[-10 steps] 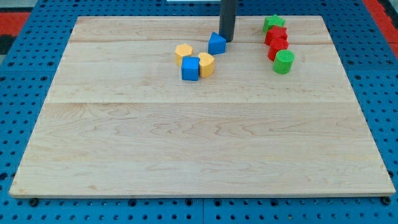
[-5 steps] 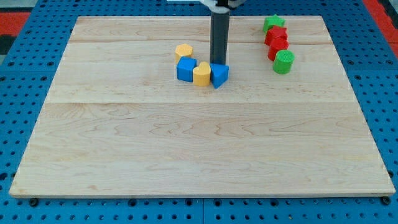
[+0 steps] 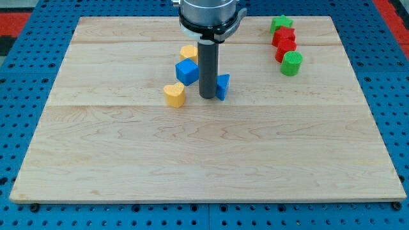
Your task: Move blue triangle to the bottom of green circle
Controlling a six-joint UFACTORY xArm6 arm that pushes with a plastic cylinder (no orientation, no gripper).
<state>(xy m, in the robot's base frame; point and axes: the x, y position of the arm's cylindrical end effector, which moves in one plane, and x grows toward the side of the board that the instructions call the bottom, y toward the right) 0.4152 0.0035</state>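
Note:
The blue triangle (image 3: 222, 87) lies near the board's upper middle, partly hidden behind the rod. My tip (image 3: 207, 96) rests on the board right against the triangle's left side. The green circle (image 3: 291, 63) stands at the upper right, well to the right of the triangle and a little higher in the view.
A yellow heart (image 3: 174, 94) lies left of my tip. A blue cube (image 3: 186, 71) and a yellow hexagon (image 3: 188, 53) sit up and left of it. A green star (image 3: 280, 24) and two red blocks (image 3: 284, 42) form a column above the green circle.
My tip moved down and left across the board. The blue triangle slid down from the upper area. The yellow heart got pushed down-left, away from the blue cube.

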